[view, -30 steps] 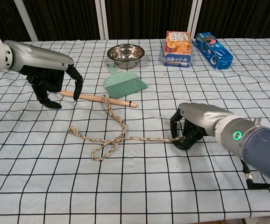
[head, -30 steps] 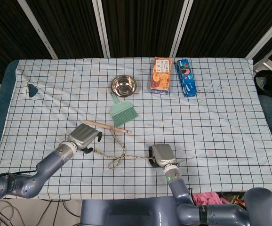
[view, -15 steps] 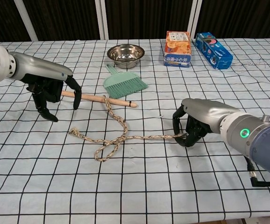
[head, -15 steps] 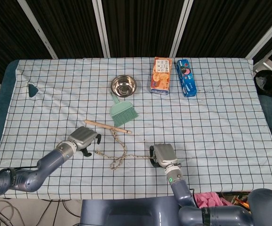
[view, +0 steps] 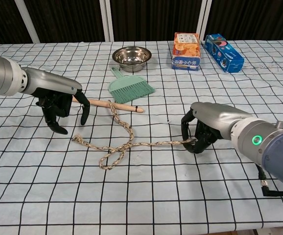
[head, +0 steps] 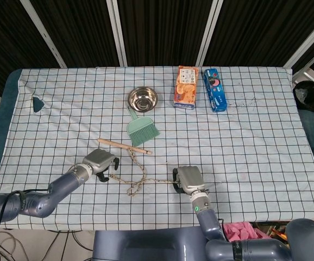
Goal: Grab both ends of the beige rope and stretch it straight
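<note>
In the head view, the beige rope lies looped on the checked cloth; the right hand grips one end.

In the chest view, the left hand hovers with fingers apart above the free end, so stretching remains

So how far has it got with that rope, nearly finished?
About halfway. Done: the right hand grips one end of the beige rope. In hand: the left hand hovers, fingers apart, just above the other end near the wooden stick, not yet holding it. Left: grasp that end and pull apart, since the rope lies looped and crossed on the table.
</note>
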Robot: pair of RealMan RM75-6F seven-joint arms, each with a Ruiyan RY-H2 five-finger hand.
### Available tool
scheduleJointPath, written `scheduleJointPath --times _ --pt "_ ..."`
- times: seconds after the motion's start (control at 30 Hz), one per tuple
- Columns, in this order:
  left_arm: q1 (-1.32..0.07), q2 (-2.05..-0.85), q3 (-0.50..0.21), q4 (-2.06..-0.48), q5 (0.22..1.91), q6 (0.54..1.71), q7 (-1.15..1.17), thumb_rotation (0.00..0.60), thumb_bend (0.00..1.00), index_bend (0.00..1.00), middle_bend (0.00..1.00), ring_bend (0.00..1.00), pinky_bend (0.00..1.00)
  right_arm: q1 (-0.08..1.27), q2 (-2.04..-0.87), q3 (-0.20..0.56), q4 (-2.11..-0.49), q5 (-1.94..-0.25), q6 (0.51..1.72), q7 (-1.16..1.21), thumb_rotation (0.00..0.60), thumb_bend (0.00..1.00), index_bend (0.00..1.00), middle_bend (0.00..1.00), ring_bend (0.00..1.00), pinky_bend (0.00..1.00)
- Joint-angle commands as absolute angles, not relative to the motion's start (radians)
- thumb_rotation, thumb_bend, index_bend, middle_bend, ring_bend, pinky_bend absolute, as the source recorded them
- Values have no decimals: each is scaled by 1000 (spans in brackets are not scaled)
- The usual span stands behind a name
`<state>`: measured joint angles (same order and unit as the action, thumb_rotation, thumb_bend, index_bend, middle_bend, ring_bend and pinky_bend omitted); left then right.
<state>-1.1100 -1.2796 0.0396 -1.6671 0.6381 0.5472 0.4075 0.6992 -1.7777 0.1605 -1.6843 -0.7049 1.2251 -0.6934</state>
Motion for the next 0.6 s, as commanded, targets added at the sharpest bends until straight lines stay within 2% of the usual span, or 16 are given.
scheduleJointPath --times 0.03,0.2,0.4,0.5,0.6 --pt "-1115 -1285 53 -1661 635 557 408 600 274 434 1000 990 864 695 -1778 165 -1686 -699 1230 -695 600 392 617 1000 1000 1000" --pt "-1127 -1293 76 -1646 612 571 414 600 279 435 1000 990 865 694 -1772 171 -1695 -693 1236 -702 600 391 617 1000 1000 1000" --pt "-1144 -1298 99 -1625 580 563 410 600 339 425 1000 987 864 690 -1764 176 -1709 -695 1247 -708 600 392 617 1000 1000 1000" --pt "-1151 -1308 101 -1616 577 557 404 600 299 423 1000 986 863 690 -1764 179 -1715 -702 1248 -702 600 392 617 1000 1000 1000" --pt "-1146 -1313 90 -1616 594 553 381 600 216 404 1000 984 861 690 -1763 177 -1721 -714 1247 -703 600 392 617 1000 1000 1000"
